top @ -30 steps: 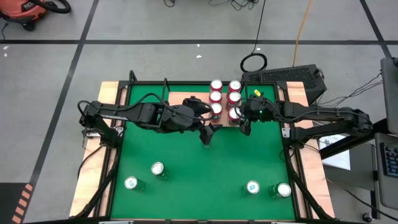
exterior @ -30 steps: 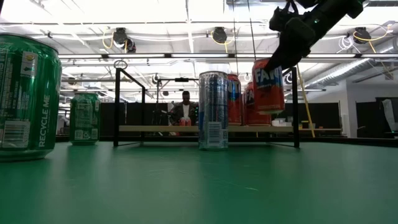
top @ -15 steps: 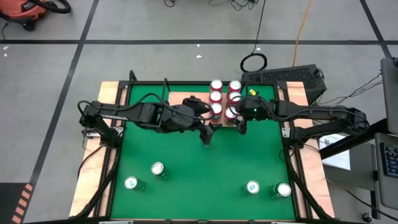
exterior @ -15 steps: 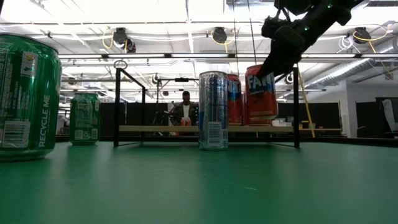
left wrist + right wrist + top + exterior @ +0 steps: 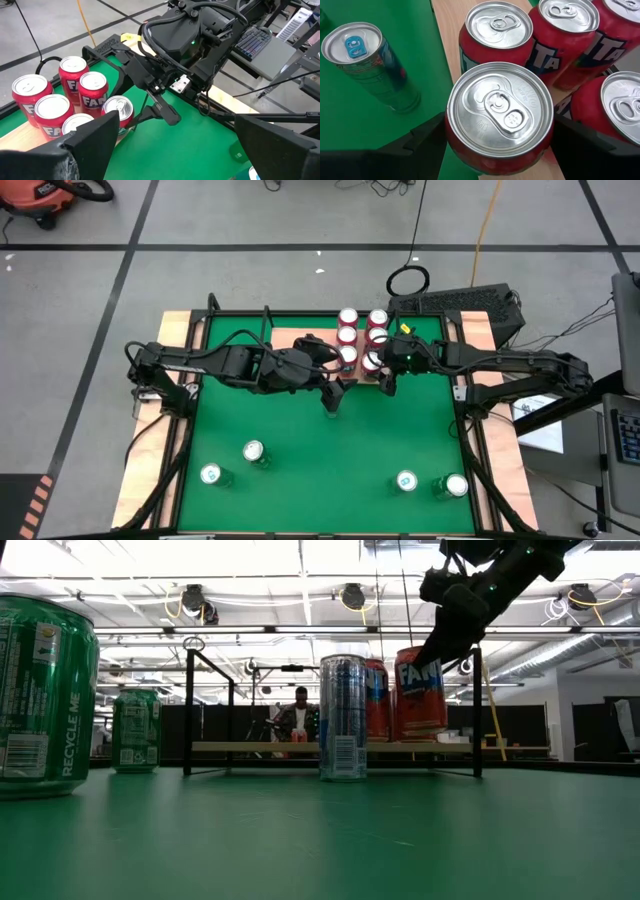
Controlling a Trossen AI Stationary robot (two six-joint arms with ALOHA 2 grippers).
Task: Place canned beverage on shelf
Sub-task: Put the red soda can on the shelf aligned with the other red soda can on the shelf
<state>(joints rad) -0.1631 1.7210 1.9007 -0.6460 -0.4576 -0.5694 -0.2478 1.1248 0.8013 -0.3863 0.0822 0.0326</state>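
My right gripper is shut on a red canned beverage at the near edge of the shelf, a light-wood board with a black rail. Several other red cans stand on the board just beyond it. A slim silver-blue can stands upright on the green mat in front of the shelf. My left gripper hovers open above the mat near that slim can, with nothing between its fingers. My right gripper pinches the red can's side wall just below the top rim, one finger on each opposite side. The fingers slant down from the table's right. The can is upright, with its base level with the shelf board at the board's near edge.
Green cans stand near the table's front: two at the left and two at the right. The board's left part is bare. A person sits in the room beyond the table.
My right gripper has gone down and a little toward the table's left with the red can. The can, first hanging clear above the shelf, now stands upright with its base at board level. In the last half second it has kept still.
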